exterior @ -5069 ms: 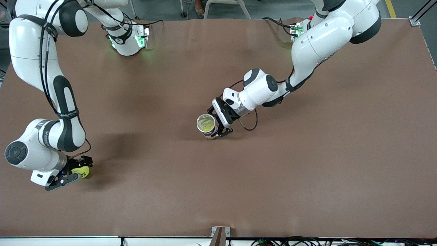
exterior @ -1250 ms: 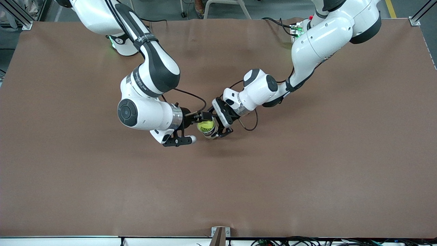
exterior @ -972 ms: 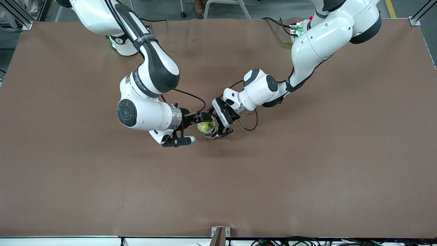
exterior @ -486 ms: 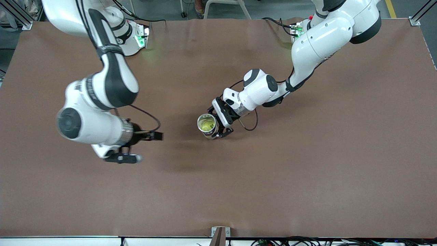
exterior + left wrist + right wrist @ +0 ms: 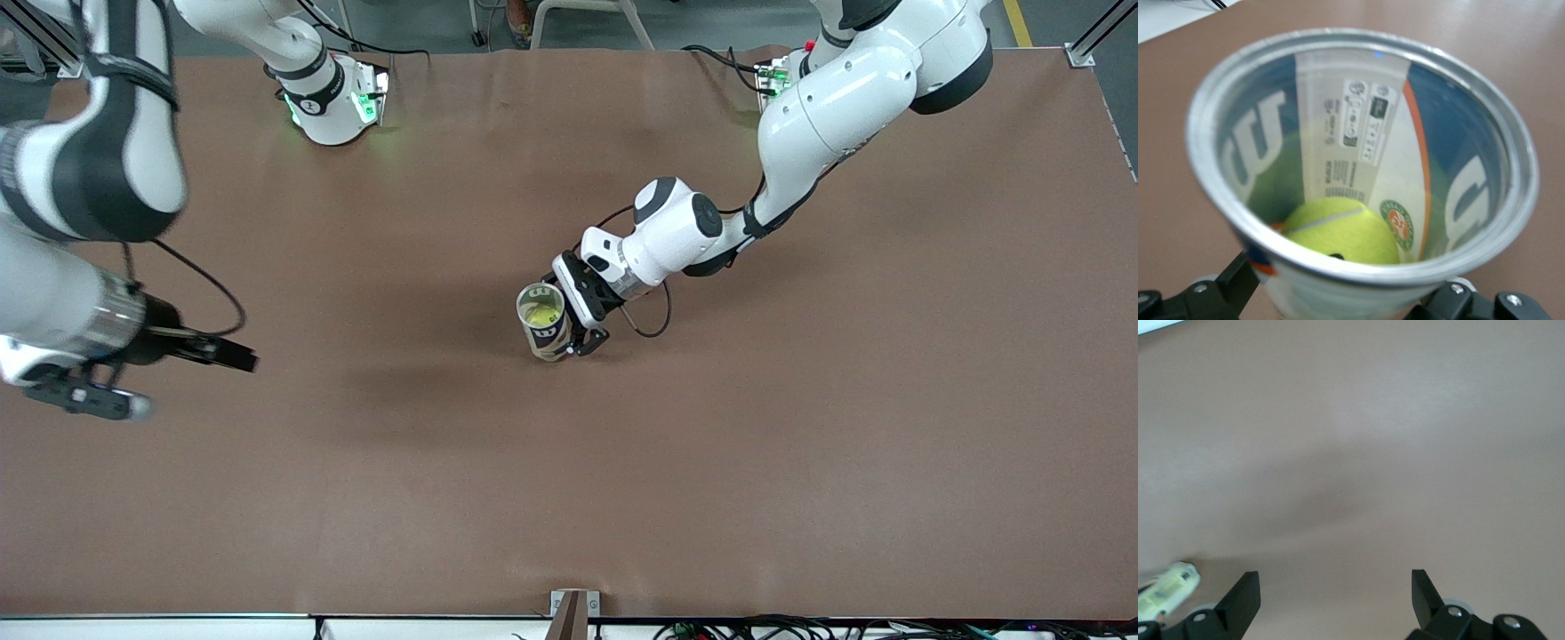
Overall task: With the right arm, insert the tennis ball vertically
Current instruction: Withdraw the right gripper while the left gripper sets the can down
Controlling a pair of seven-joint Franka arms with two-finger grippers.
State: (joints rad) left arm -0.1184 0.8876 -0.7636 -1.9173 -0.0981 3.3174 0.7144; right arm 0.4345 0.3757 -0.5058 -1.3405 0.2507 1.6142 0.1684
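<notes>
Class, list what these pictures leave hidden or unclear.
- Can base, left wrist view: cut off by the frame edge.
- Tennis ball underside, left wrist view: hidden by the can's rim.
- Left gripper, front view: one finger hidden by the can.
- Right gripper, front view: motion-blurred.

The brown worktop (image 5: 800,427) looks matt and smooth (faintly creased near the arms' bases). The clear plastic tennis-ball can (image 5: 1365,167) has a printed paper-like label and a shiny metal rim. Inside it, the yellow-green tennis ball (image 5: 1341,230) looks fuzzy, like felt. The arms' white shells are glossy plastic.
</notes>
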